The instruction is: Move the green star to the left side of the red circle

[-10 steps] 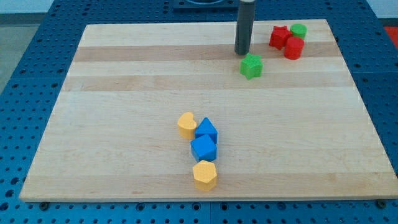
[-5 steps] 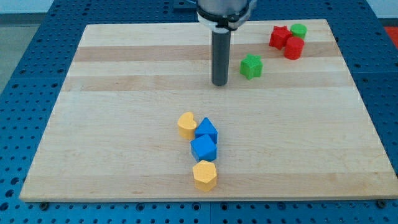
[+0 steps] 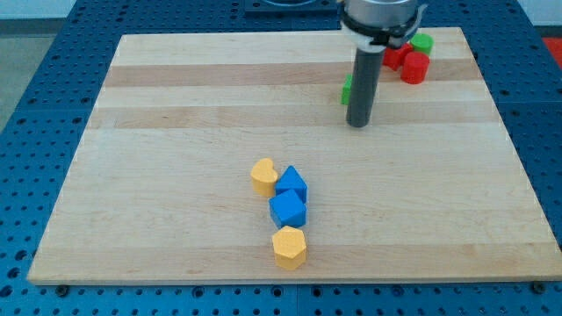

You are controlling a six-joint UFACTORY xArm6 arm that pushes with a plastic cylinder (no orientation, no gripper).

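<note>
My tip [image 3: 357,125] now rightward, rod upright, just below the mostly hidden green star [image 3: 348,89]; no claw here.

The green star [image 3: 348,89] lies flat on the wooden board, in the upper right part of the view. Only a thin green sliver of it shows, at its left edge; the rest is hidden behind the dark rod standing in front of it, so its shape cannot be made out here. The red circle [image 3: 415,68] is a short red cylinder standing upright near the board's top right corner. It sits up and to the view's right of the star, apart from it.
</note>
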